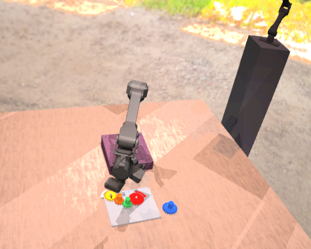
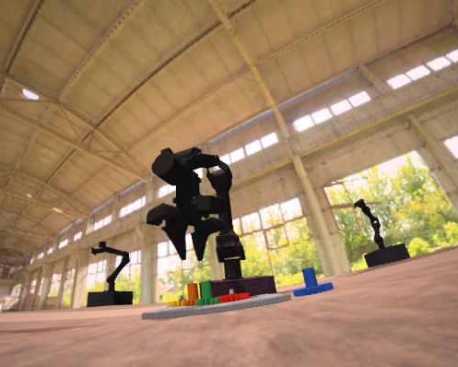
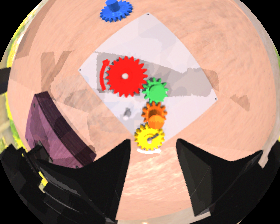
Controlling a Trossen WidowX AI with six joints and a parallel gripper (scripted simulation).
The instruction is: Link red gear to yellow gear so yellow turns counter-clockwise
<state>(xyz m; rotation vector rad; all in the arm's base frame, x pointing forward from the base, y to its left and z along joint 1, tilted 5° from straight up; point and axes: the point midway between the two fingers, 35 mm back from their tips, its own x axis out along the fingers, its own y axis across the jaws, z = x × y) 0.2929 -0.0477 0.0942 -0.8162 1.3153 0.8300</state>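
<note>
Gears are already forming what looks like a whole chain on the grey board. In the top view, the yellow gear is sitting by the board's upper left corner, and the red gear is lying near its upper edge, towards the right corner. Between them the orange gear and the green gear are lying, apparently meshing. Two links should be giving the yellow gear its counter-clockwise turn. Both are seeming flat, though full seating is staying hard to confirm. The blue gear is standing on the table, just off the board's right edge, probably as a spare. The gripper is hovering above the upper left corner, fingers standing apart and gripping nothing. Placing is looking finished; what is remaining is likely only moving the gripper well beyond the board's edge and letting the red gear turn
</note>
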